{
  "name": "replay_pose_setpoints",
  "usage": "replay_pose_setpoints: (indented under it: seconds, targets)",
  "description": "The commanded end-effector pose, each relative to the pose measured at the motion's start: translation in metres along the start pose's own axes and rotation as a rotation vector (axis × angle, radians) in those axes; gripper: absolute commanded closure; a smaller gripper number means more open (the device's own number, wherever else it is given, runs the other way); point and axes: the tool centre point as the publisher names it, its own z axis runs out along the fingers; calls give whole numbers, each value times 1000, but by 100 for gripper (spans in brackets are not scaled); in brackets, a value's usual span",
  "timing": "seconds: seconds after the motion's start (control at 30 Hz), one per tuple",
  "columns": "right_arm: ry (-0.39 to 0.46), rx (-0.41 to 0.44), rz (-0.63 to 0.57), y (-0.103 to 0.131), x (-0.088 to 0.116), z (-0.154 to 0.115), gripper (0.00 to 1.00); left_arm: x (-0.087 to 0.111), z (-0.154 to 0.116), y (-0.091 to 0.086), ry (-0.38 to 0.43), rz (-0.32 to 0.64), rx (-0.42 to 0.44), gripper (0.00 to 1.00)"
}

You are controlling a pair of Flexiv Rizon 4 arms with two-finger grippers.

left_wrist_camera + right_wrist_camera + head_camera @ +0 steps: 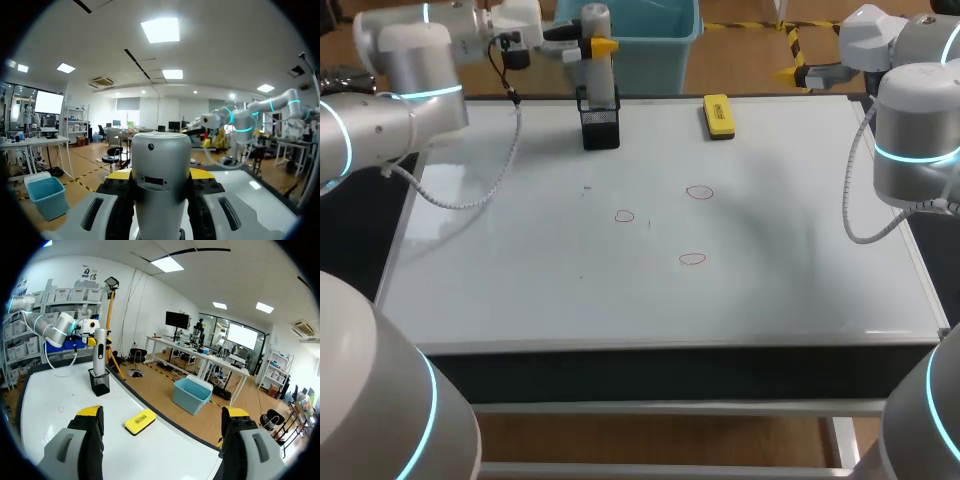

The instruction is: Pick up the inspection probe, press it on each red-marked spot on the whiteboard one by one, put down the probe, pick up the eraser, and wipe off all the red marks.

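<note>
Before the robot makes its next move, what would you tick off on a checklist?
1. Inspection probe being lifted out of its black holder: ok.
2. Left tool placed around the probe: ok.
3. Firm hold on the probe: cannot tell.
4. All three red marks on the whiteboard uncovered: ok.
5. Eraser lying apart from the marks, near the board's far edge: ok.
6. Right tool open and empty: ok.
</note>
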Motion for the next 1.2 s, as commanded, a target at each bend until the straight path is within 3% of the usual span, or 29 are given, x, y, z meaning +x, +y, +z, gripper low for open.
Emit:
replay_pose_setpoints:
  seconds: [0.03, 0.2, 0.5, 1.2]
  targets:
    - [1, 2, 0, 0, 0, 0, 0, 13, -9, -20, -44, 6, 2, 100]
    - [1, 2, 0, 0, 0, 0, 0, 15, -17, -39, -43, -13, 3, 100]
    - [1, 2, 0, 0, 0, 0, 0, 21, -51, -62, -76, 45, 56, 100]
    - [1, 2, 0, 0, 0, 0, 0, 39, -128, -39, -146, 91, 37, 100]
